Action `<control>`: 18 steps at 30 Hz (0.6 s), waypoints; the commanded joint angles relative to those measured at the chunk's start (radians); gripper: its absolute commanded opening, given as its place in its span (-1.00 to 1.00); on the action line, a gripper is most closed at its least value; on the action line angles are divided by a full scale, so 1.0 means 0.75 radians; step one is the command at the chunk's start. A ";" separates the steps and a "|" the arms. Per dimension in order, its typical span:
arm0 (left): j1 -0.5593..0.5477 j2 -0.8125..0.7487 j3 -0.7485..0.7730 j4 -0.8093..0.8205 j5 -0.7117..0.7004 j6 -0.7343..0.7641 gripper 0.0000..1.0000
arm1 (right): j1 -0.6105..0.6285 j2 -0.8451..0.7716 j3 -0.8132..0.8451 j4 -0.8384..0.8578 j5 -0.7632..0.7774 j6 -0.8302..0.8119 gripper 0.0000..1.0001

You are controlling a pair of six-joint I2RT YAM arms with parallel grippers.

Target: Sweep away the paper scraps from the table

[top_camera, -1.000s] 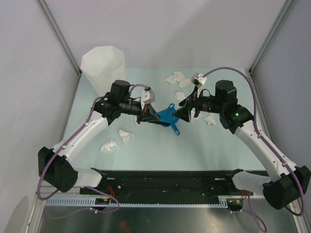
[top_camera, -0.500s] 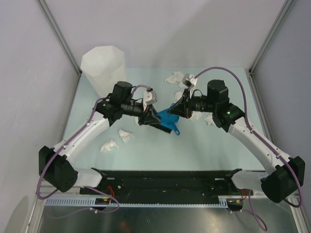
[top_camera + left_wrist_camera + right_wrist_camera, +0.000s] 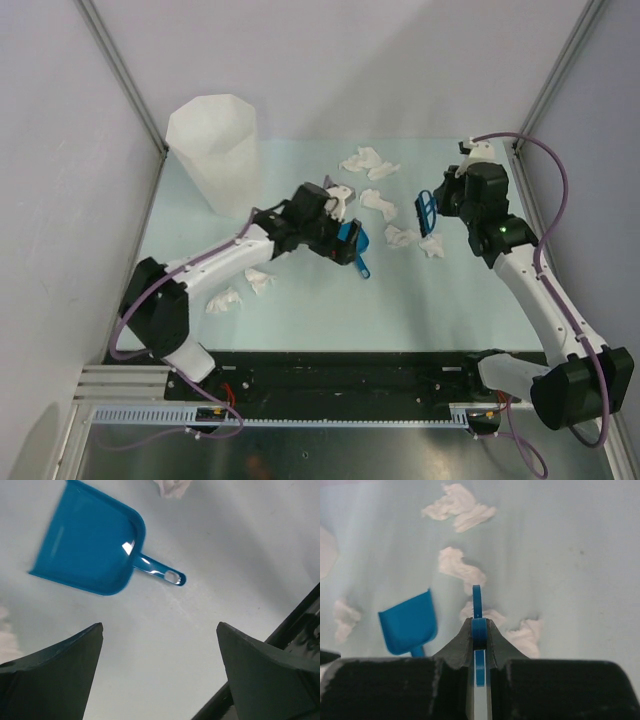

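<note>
Pale mint-green table fills the floor of a grey-walled booth, its metal-framed edge running down both sides.

The left gripper hangs over the middle of the table with its fingers spread wide and nothing between them. Just ahead of it a blue plastic dustpan lies flat on the surface. In the wrist view its handle points toward the black base rail.

The right gripper is clamped on a small blue brush. The brush is seen edge-on between the fingers and is held up off the table on the right side.

Half a second ago both grippers met at the dustpan in the middle. Since then the right arm has pulled back to the right with the brush. The left arm has stretched farther forward and now sits over the pan.

The crumpled white paper scraps are all still on the table:
- a cluster lies near the far edge;
- one lies just behind the dustpan;
- two lie between the pan and the right gripper;
- two more lie beside the left forearm, nearer the left edge.

A tall white faceted bin stands in the far-left corner, well apart from every scrap. The broadest bare stretch of table runs from the dustpan toward the base rail and out to the right-hand edge.
</note>
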 commanded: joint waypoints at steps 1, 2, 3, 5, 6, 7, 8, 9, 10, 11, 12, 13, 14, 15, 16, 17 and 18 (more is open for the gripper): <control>-0.139 0.090 0.016 0.045 -0.295 -0.429 1.00 | -0.021 -0.044 -0.011 -0.019 0.220 -0.037 -1.00; -0.154 0.109 0.028 0.043 -0.356 -0.460 0.99 | -0.025 -0.046 -0.021 -0.020 0.215 -0.041 -1.00; -0.182 0.133 0.041 0.043 -0.385 -0.506 1.00 | -0.027 -0.042 -0.035 -0.020 0.207 -0.047 -1.00; -0.205 0.209 0.090 0.041 -0.437 -0.548 1.00 | -0.029 -0.040 -0.046 -0.020 0.193 -0.058 -1.00; -0.223 0.236 0.106 0.039 -0.469 -0.580 0.99 | -0.031 -0.038 -0.054 -0.017 0.189 -0.062 -1.00; -0.230 0.264 0.145 0.031 -0.478 -0.589 0.99 | -0.031 -0.036 -0.058 -0.017 0.187 -0.062 -1.00; -0.240 0.331 0.165 0.022 -0.480 -0.599 0.99 | -0.031 -0.034 -0.060 -0.017 0.179 -0.066 -1.00; -0.242 0.358 0.198 0.004 -0.476 -0.617 0.99 | -0.031 -0.038 -0.070 -0.015 0.170 -0.070 -1.00; -0.244 0.389 0.210 0.000 -0.482 -0.625 1.00 | -0.031 -0.040 -0.076 -0.009 0.142 -0.076 -1.00; -0.246 0.434 0.221 -0.002 -0.492 -0.632 0.99 | -0.033 -0.046 -0.082 -0.009 0.126 -0.078 -1.00; -0.246 0.461 0.251 -0.004 -0.512 -0.628 0.99 | -0.033 -0.054 -0.093 -0.007 0.123 -0.074 -1.00; -0.246 0.481 0.265 -0.006 -0.514 -0.624 0.99 | -0.033 -0.056 -0.097 -0.007 0.121 -0.070 -1.00; -0.248 0.518 0.276 -0.006 -0.508 -0.626 0.99 | -0.031 -0.060 -0.097 -0.009 0.127 -0.068 -1.00; -0.250 0.530 0.292 -0.008 -0.492 -0.632 0.99 | -0.033 -0.065 -0.099 -0.017 0.136 -0.068 -1.00; -0.252 0.542 0.298 -0.006 -0.480 -0.636 1.00 | -0.031 -0.071 -0.103 -0.022 0.150 -0.072 -1.00; -0.258 0.557 0.302 -0.008 -0.468 -0.638 1.00 | -0.033 -0.077 -0.105 -0.024 0.156 -0.076 -1.00; -0.258 0.583 0.317 -0.008 -0.453 -0.640 0.97 | -0.031 -0.083 -0.107 -0.030 0.152 -0.082 -1.00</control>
